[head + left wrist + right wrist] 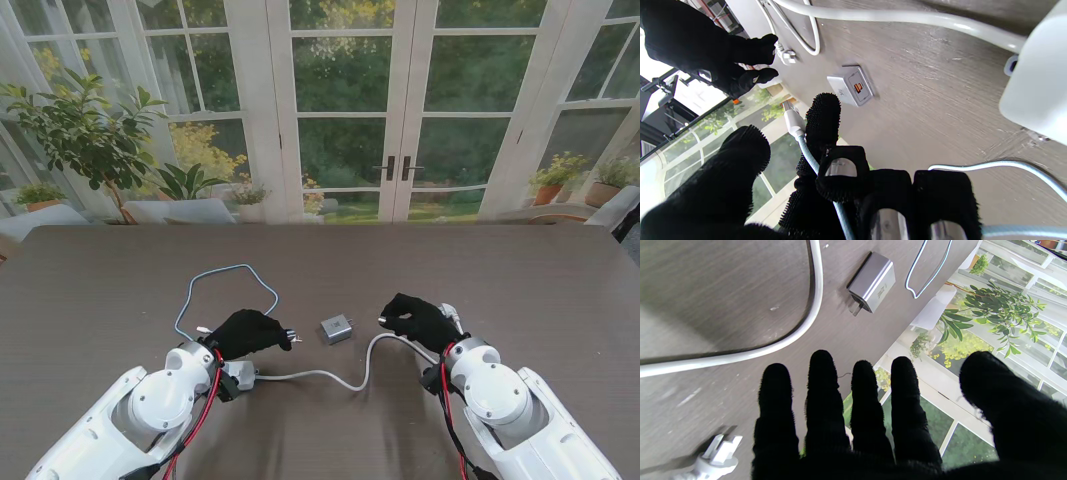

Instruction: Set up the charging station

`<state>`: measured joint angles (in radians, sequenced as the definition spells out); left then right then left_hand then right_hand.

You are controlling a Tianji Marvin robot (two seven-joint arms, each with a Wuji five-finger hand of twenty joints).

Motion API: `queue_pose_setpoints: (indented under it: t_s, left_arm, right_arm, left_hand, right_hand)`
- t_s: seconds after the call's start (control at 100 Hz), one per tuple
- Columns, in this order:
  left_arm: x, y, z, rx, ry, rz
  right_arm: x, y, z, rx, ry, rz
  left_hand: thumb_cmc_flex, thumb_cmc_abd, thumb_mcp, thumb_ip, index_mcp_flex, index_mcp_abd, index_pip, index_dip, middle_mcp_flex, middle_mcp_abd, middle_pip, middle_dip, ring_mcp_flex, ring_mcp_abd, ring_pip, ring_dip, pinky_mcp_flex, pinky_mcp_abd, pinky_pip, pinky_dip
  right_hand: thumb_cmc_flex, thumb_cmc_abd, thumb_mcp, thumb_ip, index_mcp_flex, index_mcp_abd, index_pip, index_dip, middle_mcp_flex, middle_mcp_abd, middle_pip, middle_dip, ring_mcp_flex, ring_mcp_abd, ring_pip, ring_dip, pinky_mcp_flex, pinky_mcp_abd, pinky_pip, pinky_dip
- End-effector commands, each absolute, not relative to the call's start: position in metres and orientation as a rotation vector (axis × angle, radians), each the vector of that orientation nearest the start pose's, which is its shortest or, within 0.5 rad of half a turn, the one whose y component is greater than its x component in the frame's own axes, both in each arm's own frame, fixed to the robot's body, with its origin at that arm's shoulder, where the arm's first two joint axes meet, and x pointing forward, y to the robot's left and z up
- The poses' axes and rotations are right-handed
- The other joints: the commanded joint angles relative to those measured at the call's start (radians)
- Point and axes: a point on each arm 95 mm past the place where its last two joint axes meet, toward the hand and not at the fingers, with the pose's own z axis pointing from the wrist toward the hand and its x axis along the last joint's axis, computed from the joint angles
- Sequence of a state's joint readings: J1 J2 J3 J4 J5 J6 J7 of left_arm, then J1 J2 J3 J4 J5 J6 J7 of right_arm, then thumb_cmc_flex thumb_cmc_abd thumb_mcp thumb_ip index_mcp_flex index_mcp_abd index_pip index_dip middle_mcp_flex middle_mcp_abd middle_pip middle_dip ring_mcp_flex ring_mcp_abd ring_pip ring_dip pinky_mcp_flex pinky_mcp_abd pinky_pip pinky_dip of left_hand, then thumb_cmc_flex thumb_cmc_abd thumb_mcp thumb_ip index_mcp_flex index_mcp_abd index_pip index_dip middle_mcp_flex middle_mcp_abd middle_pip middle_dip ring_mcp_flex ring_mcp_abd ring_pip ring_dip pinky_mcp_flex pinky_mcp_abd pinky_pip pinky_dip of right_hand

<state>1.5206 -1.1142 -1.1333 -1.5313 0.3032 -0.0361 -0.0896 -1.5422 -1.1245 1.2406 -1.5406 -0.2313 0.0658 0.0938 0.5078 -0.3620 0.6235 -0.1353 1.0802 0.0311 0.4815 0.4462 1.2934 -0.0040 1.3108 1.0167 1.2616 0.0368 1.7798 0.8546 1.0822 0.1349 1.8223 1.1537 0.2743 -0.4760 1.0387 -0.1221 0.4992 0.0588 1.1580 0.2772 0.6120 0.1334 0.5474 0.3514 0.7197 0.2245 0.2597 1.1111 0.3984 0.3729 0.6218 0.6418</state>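
Note:
My left hand [245, 333] is shut on the white plug end [791, 116] of a light blue USB cable [225, 285], which loops away from me on the table. The plug tip points toward a small grey charger block [337, 328] lying a short gap to the right, its orange port [858, 88] facing my left hand. On the charger's other side my right hand [420, 320] hovers open, fingers [821, 396] spread and holding nothing. A white mains plug [716, 453] lies on the table beside that hand.
A white power strip [240, 375] sits just nearer to me than my left hand. Its thick white cord [350, 378] snakes across the dark wooden table [520, 280] toward my right hand. Glass doors and plants stand beyond the far edge.

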Motion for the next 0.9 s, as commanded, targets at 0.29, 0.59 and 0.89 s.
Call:
queue_pose_setpoints:
  t_s: [0.29,0.59,0.89]
  left_arm:
    - [0.3988,-0.0306,-0.351,-1.915,1.342,-1.866]
    - [0.3983,-0.0297,-0.3518,-1.872,1.36,-1.833]
    - [0.397,-0.028,-0.3508,-1.867,1.374,-1.835]
  right_arm:
    - [0.4074,-0.0069,-0.3465,-2.34,-1.258,-2.01]
    - [0.4075,-0.0066,-0.3467,-2.341,-1.256,-2.008]
    - [0.4076,-0.0063,-0.347,-2.341,-1.257,-2.005]
  left_hand:
    - [0.146,0.001,0.046,-0.015,0.069,0.017,0.09,0.0,0.055,-0.051,0.129,-0.008,0.01,-0.106,0.095,0.007,0.039,-0.062,0.272,-0.009]
    - [0.089,-0.104,0.248,-0.067,0.089,-0.005,0.231,0.003,0.029,0.095,-0.689,-0.156,0.011,-0.117,0.087,-0.024,0.046,-0.149,0.272,-0.059]
    - [0.138,-0.146,0.307,-0.099,0.059,0.036,0.279,0.011,0.014,0.123,-0.648,0.03,0.009,0.149,-0.393,-0.16,0.0,0.116,0.23,-0.501]
  right_hand:
    - [-0.033,0.021,-0.012,0.01,0.012,0.007,-0.424,-0.009,0.031,0.004,-0.013,-0.003,0.04,-0.01,0.003,-0.761,0.006,-0.003,-0.024,0.011]
    - [-0.032,0.021,-0.011,0.01,0.012,0.008,-0.425,-0.009,0.034,0.006,-0.013,-0.003,0.043,-0.007,0.004,-0.761,0.006,-0.003,-0.024,0.01]
    - [-0.032,0.021,-0.011,0.009,0.013,0.009,-0.424,-0.009,0.036,0.004,-0.014,-0.003,0.044,-0.007,0.004,-0.761,0.006,-0.002,-0.024,0.01]
